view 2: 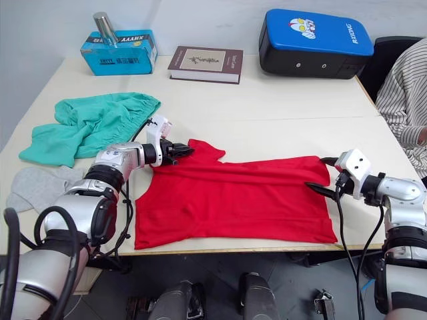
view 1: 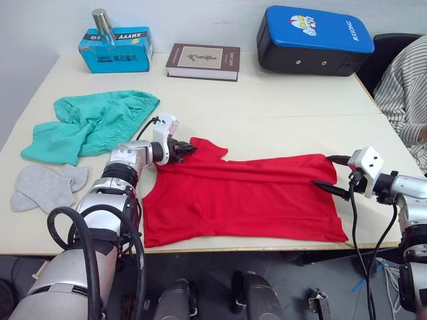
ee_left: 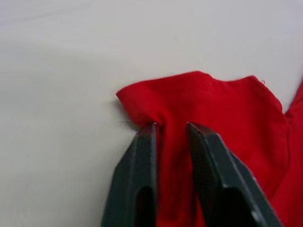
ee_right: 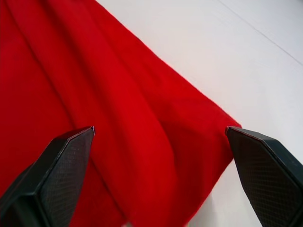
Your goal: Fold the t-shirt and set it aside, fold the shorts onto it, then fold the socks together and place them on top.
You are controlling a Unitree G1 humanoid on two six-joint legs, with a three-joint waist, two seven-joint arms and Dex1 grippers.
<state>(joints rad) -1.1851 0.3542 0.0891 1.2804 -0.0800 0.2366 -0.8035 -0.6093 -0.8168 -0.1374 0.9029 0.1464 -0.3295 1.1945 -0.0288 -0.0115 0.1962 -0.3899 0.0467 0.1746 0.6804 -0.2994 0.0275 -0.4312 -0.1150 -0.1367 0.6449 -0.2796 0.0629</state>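
Note:
The red t-shirt (view 1: 247, 193) lies spread sideways at the table's front middle, with a fold ridge along its far edge. My left gripper (view 1: 187, 150) is closing on the shirt's far left corner, and red cloth is between its fingers (ee_left: 142, 156). My right gripper (view 1: 330, 175) stands open at the shirt's far right corner, its fingers (ee_right: 61, 161) straddling the cloth edge (ee_right: 199, 118). The teal shorts (view 1: 93, 123) lie crumpled at the left. The grey socks (view 1: 47, 187) rest near the front left edge.
Along the back stand a blue tissue box (view 1: 115, 52) with a metal cylinder on it, a dark book (view 1: 203, 61) and a blue padded case (view 1: 313, 40). A person in a striped shirt (view 1: 403, 93) sits at the right. Bare table (view 1: 280, 113) lies beyond the shirt.

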